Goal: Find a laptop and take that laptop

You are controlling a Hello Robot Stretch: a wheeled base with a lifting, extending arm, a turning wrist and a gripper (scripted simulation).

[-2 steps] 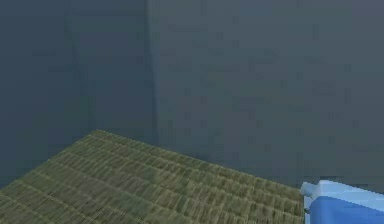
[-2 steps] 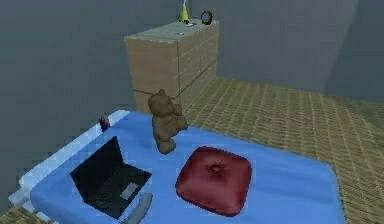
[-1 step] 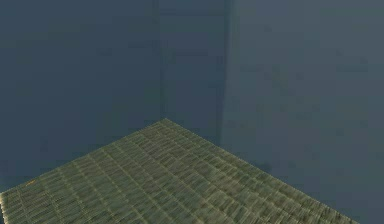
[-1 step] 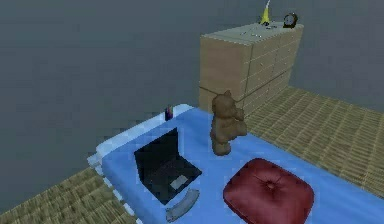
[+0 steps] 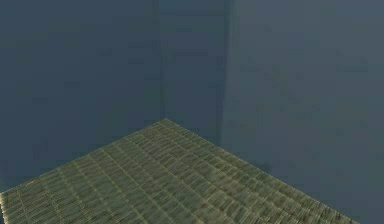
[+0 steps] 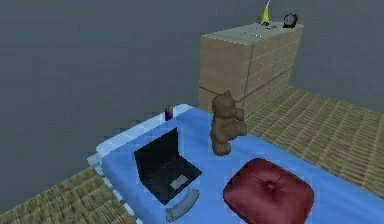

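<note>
An open dark laptop [image 6: 165, 168] lies on a blue bed [image 6: 272, 146] in the arm side view, low and left of the middle. Its screen stands up and faces the view's lower right. A small curved grey object [image 6: 183, 208] lies just in front of it, near the bed's edge.
A brown teddy bear [image 6: 226, 122] sits on the bed beyond the laptop, and a dark red cushion [image 6: 268, 190] lies to its right. A wooden dresser [image 6: 250, 65] stands behind, with a yellow thing [image 6: 266, 14] and a round dark thing [image 6: 291, 19] on top. The forward view holds woven floor [image 5: 170, 175] running into a corner of blue-grey walls [image 5: 160, 70].
</note>
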